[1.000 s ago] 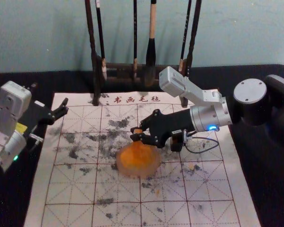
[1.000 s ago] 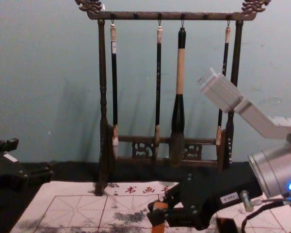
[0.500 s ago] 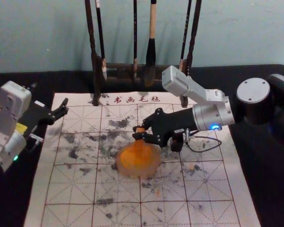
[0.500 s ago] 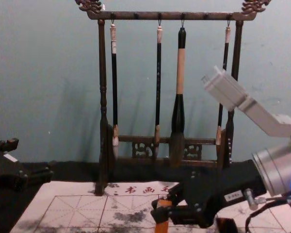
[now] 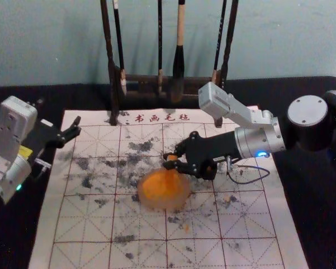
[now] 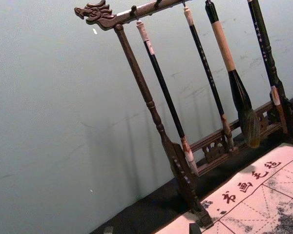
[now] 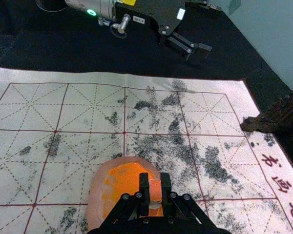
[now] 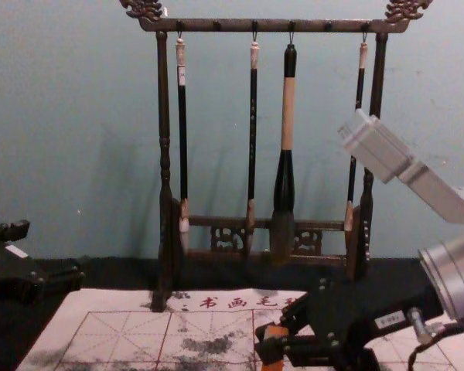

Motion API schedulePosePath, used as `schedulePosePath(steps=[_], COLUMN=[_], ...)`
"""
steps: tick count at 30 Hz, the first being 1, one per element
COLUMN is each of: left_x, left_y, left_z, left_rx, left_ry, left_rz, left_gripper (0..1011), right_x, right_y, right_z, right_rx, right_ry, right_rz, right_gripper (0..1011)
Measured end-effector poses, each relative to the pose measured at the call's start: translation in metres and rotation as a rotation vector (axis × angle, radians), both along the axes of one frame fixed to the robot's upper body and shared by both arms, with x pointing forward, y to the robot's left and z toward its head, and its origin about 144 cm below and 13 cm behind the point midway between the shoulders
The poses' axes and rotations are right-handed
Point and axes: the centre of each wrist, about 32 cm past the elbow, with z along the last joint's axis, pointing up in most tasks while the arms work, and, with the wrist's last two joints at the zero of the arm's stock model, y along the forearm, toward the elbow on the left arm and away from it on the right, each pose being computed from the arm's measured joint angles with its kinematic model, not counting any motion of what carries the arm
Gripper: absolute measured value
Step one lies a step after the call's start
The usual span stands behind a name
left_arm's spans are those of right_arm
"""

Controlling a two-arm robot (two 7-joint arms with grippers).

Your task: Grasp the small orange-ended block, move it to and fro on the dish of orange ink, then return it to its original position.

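My right gripper [image 5: 171,161] is shut on the orange block [image 5: 172,158] at the far right part of the dish [image 5: 147,198], which holds orange ink [image 5: 157,185]. In the right wrist view, the gripper [image 7: 155,189] pinches the block [image 7: 155,190] between its two fingers, over the ink. Whether the block's lower end touches the ink, I cannot tell. The chest view shows the block [image 8: 273,349] slightly tilted. Parked at the left edge of the mat, my left gripper [image 5: 77,128] is open; its fingertips stand apart in the left wrist view [image 6: 152,228].
The gridded, ink-stained mat [image 5: 84,224] lies under the dish. Behind it stands a dark wooden rack [image 8: 164,154] with several hanging brushes, including a thick one [image 8: 287,116]. A dark object [image 5: 209,171] sits beneath the right gripper, partly covered by it.
The right gripper and the block it holds have shifted to the right across the dish's far side. My left arm has stayed still, as has the dish.
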Motion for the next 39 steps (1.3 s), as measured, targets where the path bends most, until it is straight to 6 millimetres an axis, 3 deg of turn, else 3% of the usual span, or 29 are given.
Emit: schedulePosePath(steps=[21,39], left_x=[0.0,0.0], left_y=[0.0,0.0], left_z=[0.0,0.0], left_rx=[0.0,0.0], left_ry=[0.0,0.0], left_rz=[0.0,0.0], left_gripper=[1001,1001], right_x=[-0.016,-0.021], right_y=[-0.008,0.004], right_z=[0.0,0.0], right_rx=[0.001,0.012], right_ry=[0.004,0.009], right_rz=[0.046,0.098], right_gripper=[136,136])
